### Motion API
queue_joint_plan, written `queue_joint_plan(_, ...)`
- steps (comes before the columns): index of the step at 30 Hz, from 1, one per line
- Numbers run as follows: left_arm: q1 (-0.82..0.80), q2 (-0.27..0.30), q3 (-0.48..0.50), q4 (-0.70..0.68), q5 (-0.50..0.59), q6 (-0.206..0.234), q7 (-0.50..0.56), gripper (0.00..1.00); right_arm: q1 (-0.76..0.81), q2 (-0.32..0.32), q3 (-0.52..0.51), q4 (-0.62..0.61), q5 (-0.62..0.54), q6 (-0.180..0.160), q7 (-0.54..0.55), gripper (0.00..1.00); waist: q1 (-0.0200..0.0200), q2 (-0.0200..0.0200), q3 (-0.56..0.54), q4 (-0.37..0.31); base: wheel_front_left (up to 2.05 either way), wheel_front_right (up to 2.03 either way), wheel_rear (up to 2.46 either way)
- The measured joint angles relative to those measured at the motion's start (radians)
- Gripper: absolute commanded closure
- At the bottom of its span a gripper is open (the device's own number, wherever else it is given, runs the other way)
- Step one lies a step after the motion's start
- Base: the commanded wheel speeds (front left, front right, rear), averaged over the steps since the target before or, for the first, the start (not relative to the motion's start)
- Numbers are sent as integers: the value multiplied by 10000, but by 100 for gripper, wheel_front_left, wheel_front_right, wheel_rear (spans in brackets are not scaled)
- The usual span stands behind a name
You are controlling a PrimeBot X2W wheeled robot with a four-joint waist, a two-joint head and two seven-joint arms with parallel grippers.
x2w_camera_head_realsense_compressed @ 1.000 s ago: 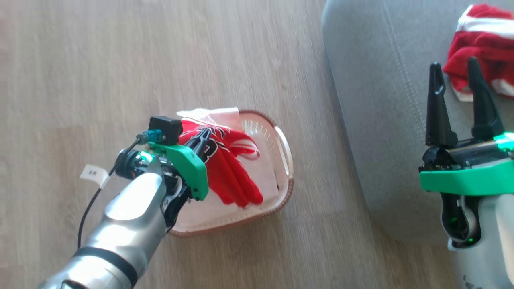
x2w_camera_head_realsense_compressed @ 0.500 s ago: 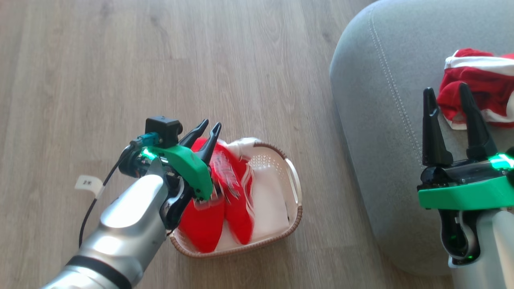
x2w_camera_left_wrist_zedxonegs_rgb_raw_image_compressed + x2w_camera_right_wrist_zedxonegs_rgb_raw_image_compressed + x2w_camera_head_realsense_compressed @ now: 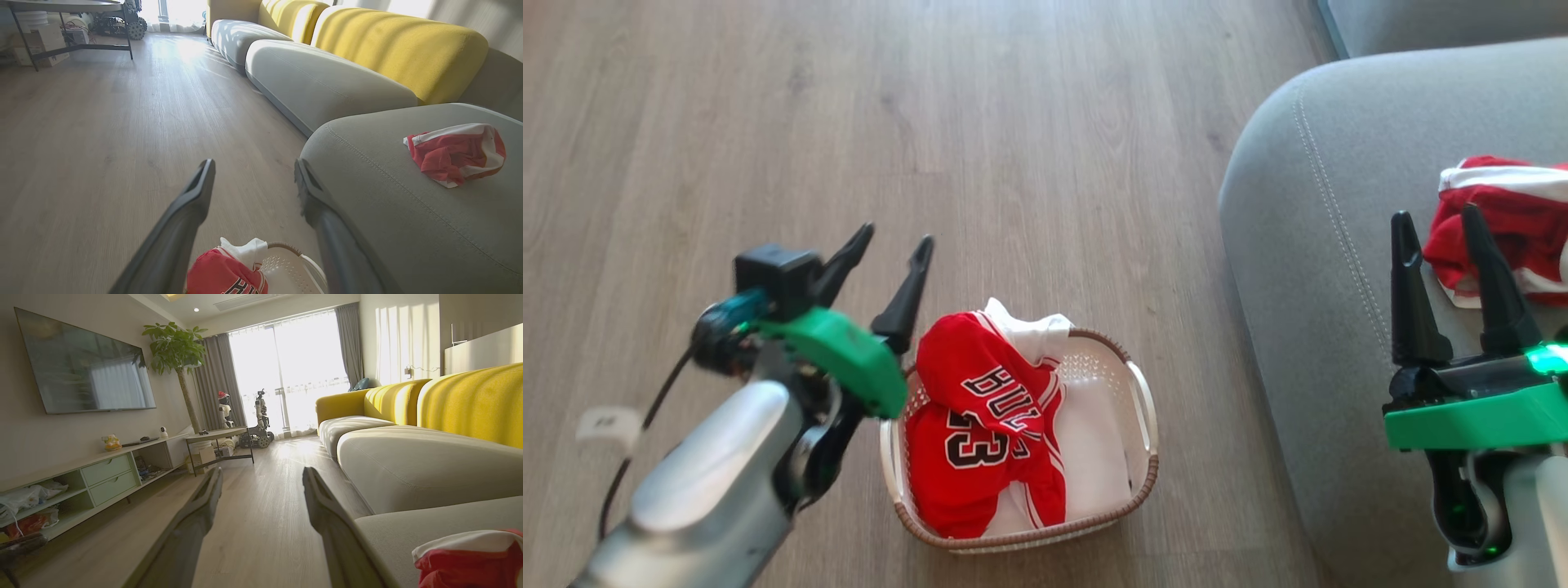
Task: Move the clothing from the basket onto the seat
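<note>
Lifted clear since the earlier frame, left gripper (image 3: 895, 235) stands spread, empty, beside clothing (image 3: 980, 433) heaped in basket (image 3: 1150, 408); right gripper (image 3: 1435, 212), likewise spread, hovers over seat (image 3: 1307, 245) near red garment (image 3: 1503, 220).

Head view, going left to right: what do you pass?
The left gripper, jaws open → basket holding the red jersey → grey seat, its rounded edge → right gripper, jaws open.

Loads of open floor (image 3: 1013, 122) round the basket (image 3: 1090, 367)
Bare wood left and ahead; the seat (image 3: 1307, 327) blocks the right, its top free except some clothing (image 3: 1503, 220).
</note>
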Motion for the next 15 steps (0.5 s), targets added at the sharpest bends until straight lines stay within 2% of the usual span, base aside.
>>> queue_joint_plan(7, 1384, 1120, 688, -1988, -280, 1118, -23, 0, 429, -69, -104, -140, 2, 0, 176, 0, 0, 0, -216, 267, 0, 0, 0)
queue_joint_plan(15, 3143, 1735, 1553, -3348, -608, 2086, -667, 0, 794, -65, -127, -159, 100, 0, 178, 0, 0, 0, -368, 398, 0, 0, 0)
